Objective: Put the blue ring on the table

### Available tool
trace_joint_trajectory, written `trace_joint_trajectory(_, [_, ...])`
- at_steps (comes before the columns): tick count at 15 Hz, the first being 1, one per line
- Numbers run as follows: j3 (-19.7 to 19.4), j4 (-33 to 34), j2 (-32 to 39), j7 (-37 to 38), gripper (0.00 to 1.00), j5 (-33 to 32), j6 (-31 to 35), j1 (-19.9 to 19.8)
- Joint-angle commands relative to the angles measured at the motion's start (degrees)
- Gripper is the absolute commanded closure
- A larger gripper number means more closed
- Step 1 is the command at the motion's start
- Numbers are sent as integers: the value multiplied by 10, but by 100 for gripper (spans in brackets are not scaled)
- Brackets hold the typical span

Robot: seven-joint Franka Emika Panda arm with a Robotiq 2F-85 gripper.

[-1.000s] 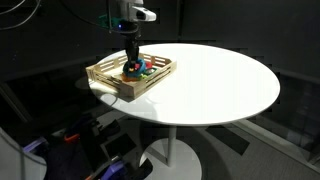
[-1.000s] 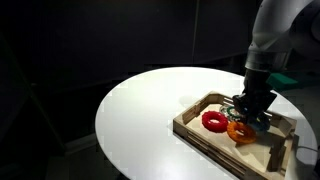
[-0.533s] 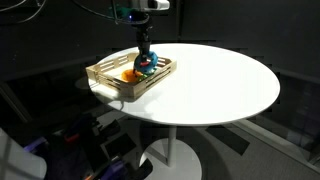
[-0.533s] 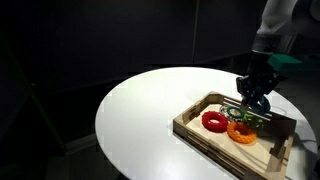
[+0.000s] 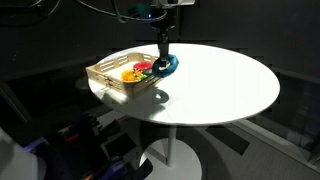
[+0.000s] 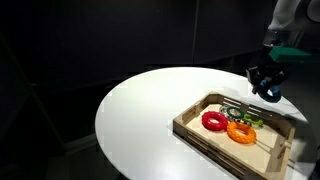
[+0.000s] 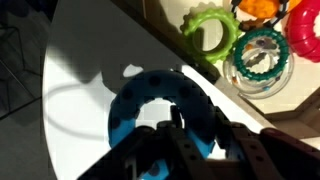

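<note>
Item one, the gripper (image 5: 162, 62) (image 6: 266, 88) (image 7: 175, 135): I am reading it as clenched on the blue ring (image 5: 167, 68) (image 6: 272, 94) (image 7: 140, 100). In the wrist view the dark fingers (image 7: 190, 150) are pressing against the near side of the ring's bumpy band.

Item two, position of the blue ring: it is hanging in the air, clear of every surface. In both exterior views it is sitting just beside one corner of the wooden tray (image 5: 110, 82) (image 6: 190, 128), above tray height. In the wrist view the white top of the table (image 5: 220, 85) (image 6: 140, 120) (image 7: 80, 70) is lying directly beneath the ring. A dark shadow (image 5: 160, 97) is falling on the tabletop apart from the ring.

Item three, count:
- I am counting one blue ring, one tray and one round table.
- At least five other toys are showing in the wrist view: one bright green ring (image 7: 210, 30), one teal ring (image 7: 262, 58), one black-and-white ring, one orange piece (image 7: 262, 7) and one red piece (image 7: 305, 35), both cut by the frame edge.
- In an exterior view the red ring (image 6: 213, 121) and the orange ring (image 6: 241, 131) are lying inside the tray, touching each other.
- The green toys behind them are blurring together there, so I cannot separate them.

All of them are lying well apart from the gripper.
</note>
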Motion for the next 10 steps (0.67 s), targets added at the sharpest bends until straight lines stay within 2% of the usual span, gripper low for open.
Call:
trace_joint_trajectory(1, [-12, 9, 18, 46, 89, -27, -5, -13])
trace_joint_trajectory(10, [-43, 6, 79, 86, 89, -43, 0, -13])
